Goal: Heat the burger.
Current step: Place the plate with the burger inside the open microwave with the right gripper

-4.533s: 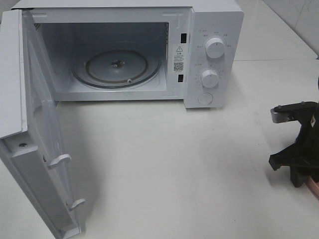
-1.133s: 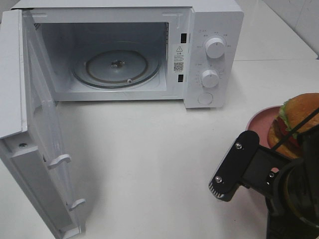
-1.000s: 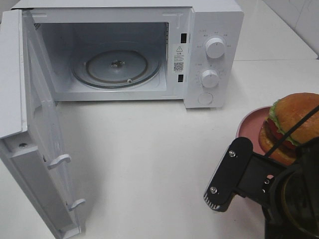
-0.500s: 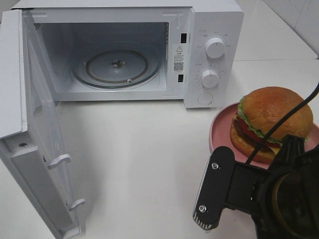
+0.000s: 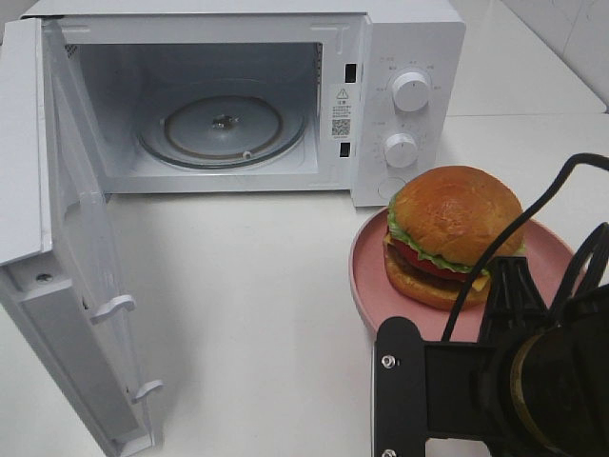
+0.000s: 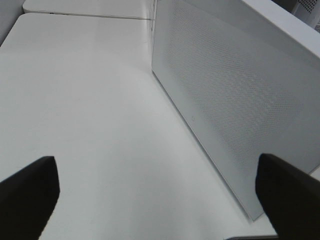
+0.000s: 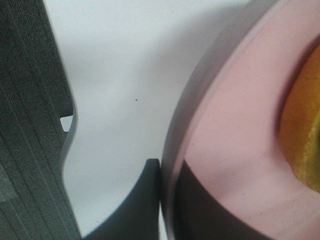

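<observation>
Right claw [image 7: 167, 210] clamped on rim of round pink plate [image 5: 366, 276]. Glossy golden-bunned burger [image 5: 452, 233] sits on plate, just beyond claw. Open white microwave [image 5: 419, 57] cavity lies ahead and leftward. Left claw [image 6: 160, 200] wide, empty, not involved.

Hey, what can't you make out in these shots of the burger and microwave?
- High view: the arm's own bulk hides the right gripper on the pink plate.
- High view: left gripper out of frame.
- Right wrist view: burger cut off by the edge; only a sliver of bun.
- High view: microwave dial markings too small to read.
</observation>
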